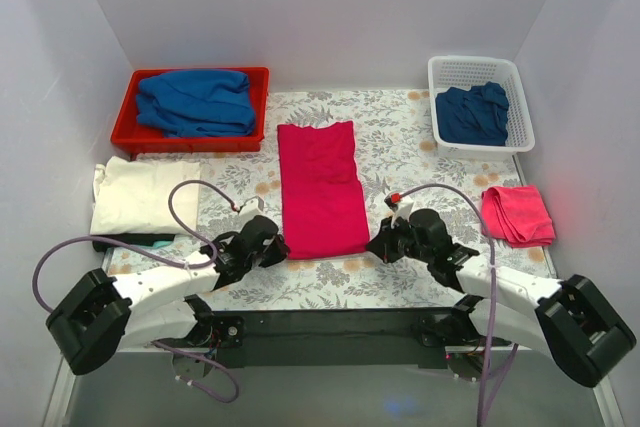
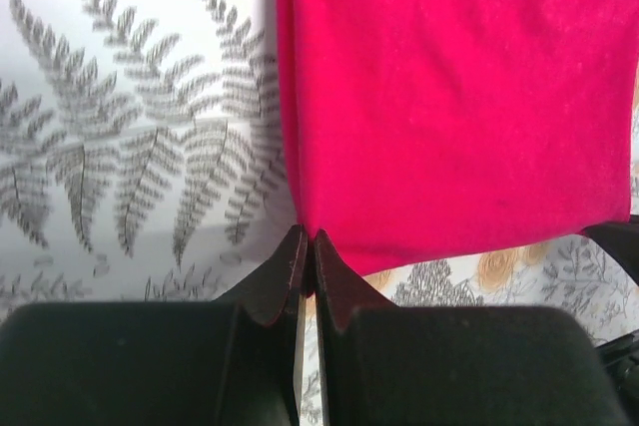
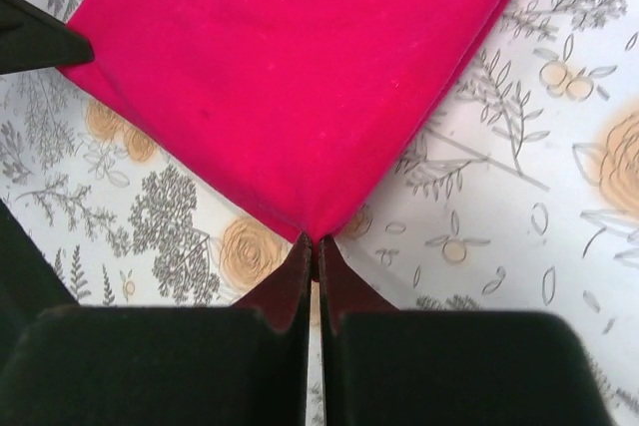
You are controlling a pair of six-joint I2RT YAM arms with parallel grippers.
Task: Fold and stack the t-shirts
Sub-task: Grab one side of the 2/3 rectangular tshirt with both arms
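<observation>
A crimson-pink t-shirt [image 1: 320, 187] lies folded into a long narrow strip down the middle of the floral table. My left gripper [image 1: 283, 248] is shut on its near left corner [image 2: 309, 236]. My right gripper [image 1: 372, 245] is shut on its near right corner [image 3: 316, 234]. The shirt fills the upper part of both wrist views. A cream t-shirt [image 1: 140, 195] lies folded at the left. A pink t-shirt [image 1: 517, 215] lies folded at the right. Blue t-shirts sit in the red bin [image 1: 196, 101] and in the white basket [image 1: 472, 113]. No neck label shows.
A red bin [image 1: 122, 131] stands at the back left and a white basket [image 1: 524, 117] at the back right. White walls close in the table on three sides. A purple cable [image 1: 190, 209] loops above the left arm, and another runs beside the right arm.
</observation>
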